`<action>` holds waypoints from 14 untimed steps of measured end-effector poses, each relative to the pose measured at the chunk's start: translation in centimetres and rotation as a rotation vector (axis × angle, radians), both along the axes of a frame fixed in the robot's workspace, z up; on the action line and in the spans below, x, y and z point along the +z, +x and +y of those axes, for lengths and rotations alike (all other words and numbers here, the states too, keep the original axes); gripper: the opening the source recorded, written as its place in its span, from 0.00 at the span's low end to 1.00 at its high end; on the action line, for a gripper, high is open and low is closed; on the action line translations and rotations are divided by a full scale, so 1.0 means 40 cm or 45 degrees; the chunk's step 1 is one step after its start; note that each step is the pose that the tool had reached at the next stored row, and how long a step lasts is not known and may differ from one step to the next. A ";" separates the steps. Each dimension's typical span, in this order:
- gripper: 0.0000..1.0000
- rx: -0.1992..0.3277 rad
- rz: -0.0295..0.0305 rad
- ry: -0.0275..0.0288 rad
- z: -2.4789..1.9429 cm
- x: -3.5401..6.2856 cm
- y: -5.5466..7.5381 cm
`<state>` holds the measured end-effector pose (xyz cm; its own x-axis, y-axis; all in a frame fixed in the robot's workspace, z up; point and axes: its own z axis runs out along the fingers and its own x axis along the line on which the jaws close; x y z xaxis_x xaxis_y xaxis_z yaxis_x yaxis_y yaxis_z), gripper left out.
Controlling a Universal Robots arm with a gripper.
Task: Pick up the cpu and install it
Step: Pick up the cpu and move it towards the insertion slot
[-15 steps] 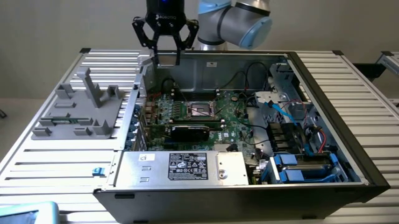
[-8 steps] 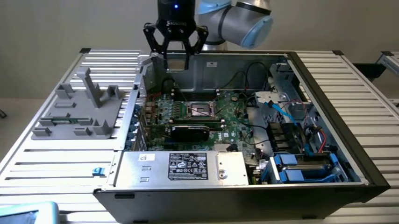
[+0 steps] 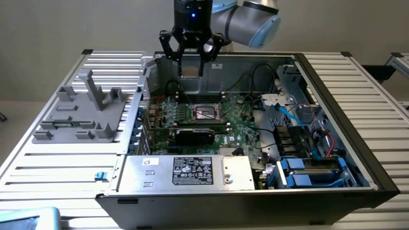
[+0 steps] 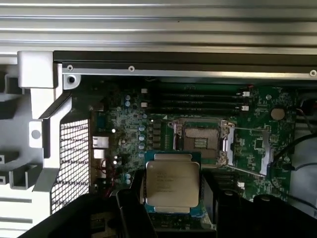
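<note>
The cpu (image 4: 172, 181), a small square chip with a shiny silver-beige top, sits between the dark fingers of my gripper (image 4: 172, 201), which is shut on it. In the exterior view the gripper (image 3: 190, 61) hangs above the open computer case's back edge, with the cpu (image 3: 190, 71) held between the fingertips. The open socket (image 3: 206, 113) with its metal frame lies on the green motherboard, below and a little toward the exterior view's right of the gripper. The wrist view shows the socket (image 4: 200, 144) just beyond the held chip, its frame lifted.
The computer case (image 3: 357, 143) lies open on a slatted metal table (image 3: 57, 167). A grey plastic fixture (image 3: 83, 115) with upright posts stands at the exterior view's left. Cables, drive bays (image 3: 307, 172) and a power supply (image 3: 185, 170) crowd the case's interior.
</note>
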<state>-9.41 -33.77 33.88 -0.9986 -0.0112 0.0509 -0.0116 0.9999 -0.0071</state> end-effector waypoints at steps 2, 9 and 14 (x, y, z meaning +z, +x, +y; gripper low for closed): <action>0.55 0.000 0.0001 -0.0001 0.000 -0.009 0.013; 0.55 0.000 0.0002 -0.0002 -0.002 -0.041 0.054; 0.55 0.000 0.0001 0.0000 -0.002 -0.064 0.073</action>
<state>-6.48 -33.83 31.33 -0.9986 -0.0111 0.0510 -0.0115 0.9999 -0.0070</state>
